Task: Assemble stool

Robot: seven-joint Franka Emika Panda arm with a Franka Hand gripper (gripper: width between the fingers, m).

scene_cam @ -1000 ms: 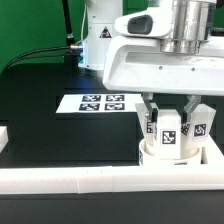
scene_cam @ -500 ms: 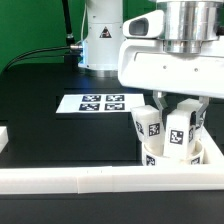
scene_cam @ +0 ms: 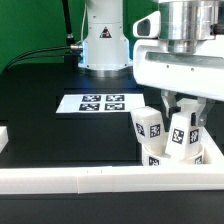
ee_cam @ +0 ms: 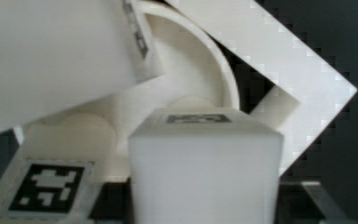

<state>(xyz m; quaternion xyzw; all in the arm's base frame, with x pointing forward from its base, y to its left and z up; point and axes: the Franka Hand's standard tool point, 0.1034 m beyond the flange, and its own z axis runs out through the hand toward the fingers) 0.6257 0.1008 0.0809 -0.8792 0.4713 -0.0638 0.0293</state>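
Observation:
In the exterior view the round white seat (scene_cam: 168, 160) lies at the lower right, against the white rail. One tagged leg (scene_cam: 149, 126) stands tilted on its left part, free of my fingers. My gripper (scene_cam: 182, 116) is shut on a second tagged leg (scene_cam: 181, 134) and holds it upright on the seat. In the wrist view this leg (ee_cam: 202, 165) fills the middle between my dark fingers (ee_cam: 115, 196), in front of the curved seat (ee_cam: 194, 85). The other leg's tag (ee_cam: 51, 186) shows beside it. I cannot make out a third leg.
The marker board (scene_cam: 100, 102) lies on the black table behind the seat. A white border rail (scene_cam: 90, 178) runs along the front, with another piece (scene_cam: 4, 136) at the exterior view's left. The robot base (scene_cam: 105, 40) stands at the back with a black cable.
The arm has shifted towards the exterior view's right over the seat, with the held leg. The left leg now stands uncovered.

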